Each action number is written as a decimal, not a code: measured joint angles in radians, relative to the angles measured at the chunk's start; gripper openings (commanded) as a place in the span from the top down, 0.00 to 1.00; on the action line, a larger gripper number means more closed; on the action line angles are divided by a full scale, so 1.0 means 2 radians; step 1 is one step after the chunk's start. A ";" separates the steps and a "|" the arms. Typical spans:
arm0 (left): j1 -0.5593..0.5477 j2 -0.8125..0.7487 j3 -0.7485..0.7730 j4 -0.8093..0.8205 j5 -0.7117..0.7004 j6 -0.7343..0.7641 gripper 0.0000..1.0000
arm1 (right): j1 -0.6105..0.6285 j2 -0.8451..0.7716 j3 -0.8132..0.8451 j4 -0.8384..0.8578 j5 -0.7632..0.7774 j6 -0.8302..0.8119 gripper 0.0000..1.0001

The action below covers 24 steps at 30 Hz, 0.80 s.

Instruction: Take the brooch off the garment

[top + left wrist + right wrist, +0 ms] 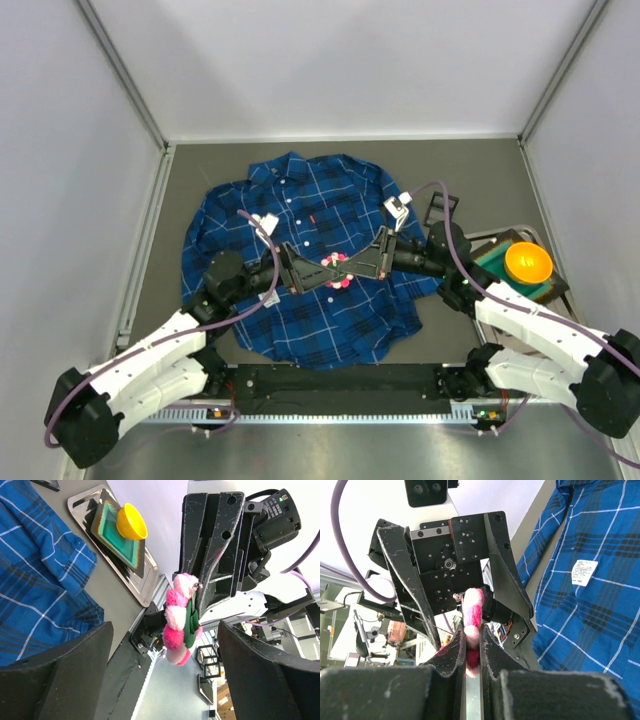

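One brooch (471,625), clamped edge-on between right gripper (471,646) jaws, held above mid-front of garment (300,200). Left gripper (165,630) jaws wide apart, facing it nose-to-nose; brooch sits centred in that gap, nothing touching. Disc plane runs along right fingers. Looks clear of cloth, though top view can't confirm. Count: one garment, two grippers, one orange bowl (527,262) well right.
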 measured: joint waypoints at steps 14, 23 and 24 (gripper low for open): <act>0.000 0.004 0.000 0.020 0.000 -0.009 0.32 | 0.004 0.001 0.000 -0.003 0.002 -0.013 1.00; 0.001 0.010 0.000 0.043 0.001 -0.021 0.52 | 0.005 0.001 0.000 -0.003 0.001 -0.023 1.00; 0.001 0.011 0.000 0.045 0.002 -0.022 0.54 | 0.006 0.001 0.000 -0.003 0.001 -0.024 1.00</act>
